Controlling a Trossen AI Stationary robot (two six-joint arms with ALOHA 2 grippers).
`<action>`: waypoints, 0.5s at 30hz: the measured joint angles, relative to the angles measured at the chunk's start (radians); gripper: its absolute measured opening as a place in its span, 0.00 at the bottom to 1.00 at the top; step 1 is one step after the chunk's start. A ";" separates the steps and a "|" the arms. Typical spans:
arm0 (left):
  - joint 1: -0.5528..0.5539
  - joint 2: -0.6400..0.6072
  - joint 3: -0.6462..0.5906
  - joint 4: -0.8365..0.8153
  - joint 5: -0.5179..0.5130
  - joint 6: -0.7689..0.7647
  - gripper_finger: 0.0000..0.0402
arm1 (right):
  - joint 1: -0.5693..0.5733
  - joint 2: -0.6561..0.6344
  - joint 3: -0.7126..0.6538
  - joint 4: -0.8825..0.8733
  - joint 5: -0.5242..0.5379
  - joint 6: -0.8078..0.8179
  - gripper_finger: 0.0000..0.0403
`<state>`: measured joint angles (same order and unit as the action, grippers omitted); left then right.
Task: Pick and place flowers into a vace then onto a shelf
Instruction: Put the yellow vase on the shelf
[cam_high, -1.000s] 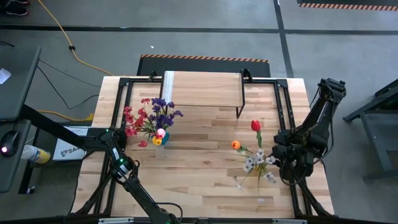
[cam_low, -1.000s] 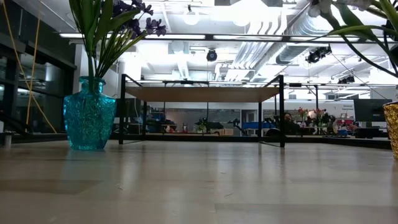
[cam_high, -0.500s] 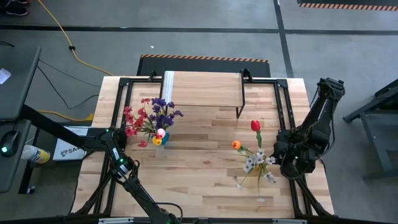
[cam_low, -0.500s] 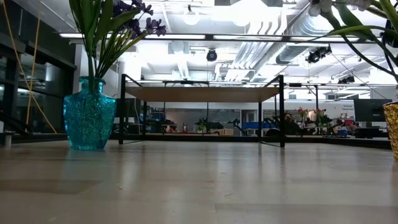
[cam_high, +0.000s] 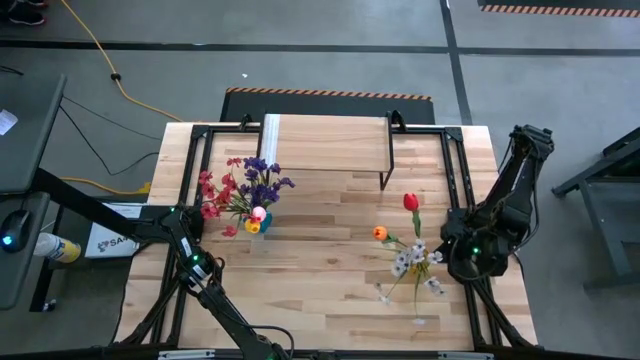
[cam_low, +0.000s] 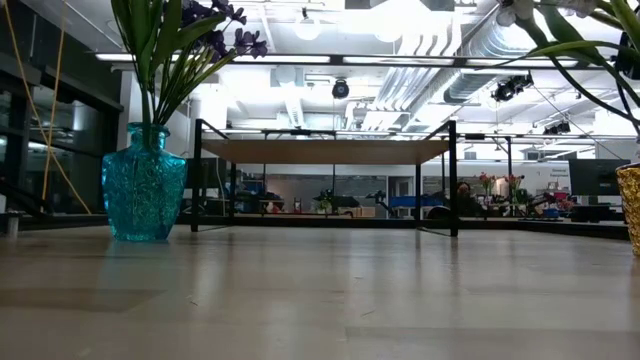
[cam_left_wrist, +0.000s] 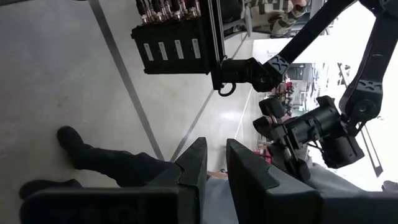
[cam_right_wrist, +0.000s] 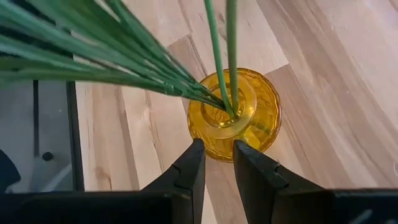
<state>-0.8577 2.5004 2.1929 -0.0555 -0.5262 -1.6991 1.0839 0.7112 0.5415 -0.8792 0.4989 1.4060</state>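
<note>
The right gripper hovers with narrowly parted fingers, holding nothing, above a yellow vase of flowers. The left gripper, also narrow and empty, waits off the table's left edge. Farther back stand a blue vase, then the shelf.

From my remote station I see an open industrial lab or workshop hall: a grey concrete floor marked with dark lines, a yellow cable trailing across it, and hazard-striped edging just behind the plank table. Looking level across the table, I see exposed ceiling ducts and pipes, bright strip lights, and further benches with equipment in the background, some carrying flowers.
</note>
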 joint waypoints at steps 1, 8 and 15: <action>0.000 0.000 0.000 0.000 0.000 0.000 0.24 | -0.007 0.000 0.000 0.000 0.000 0.009 0.18; 0.000 0.000 0.000 0.000 0.001 0.000 0.24 | -0.095 -0.001 0.000 -0.006 -0.037 0.027 0.18; 0.000 0.000 0.000 0.000 0.002 0.001 0.24 | -0.174 0.000 0.000 -0.008 -0.131 0.027 0.18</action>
<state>-0.8577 2.5004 2.1929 -0.0555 -0.5247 -1.6986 0.9094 0.7109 0.5415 -0.8876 0.3682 1.4326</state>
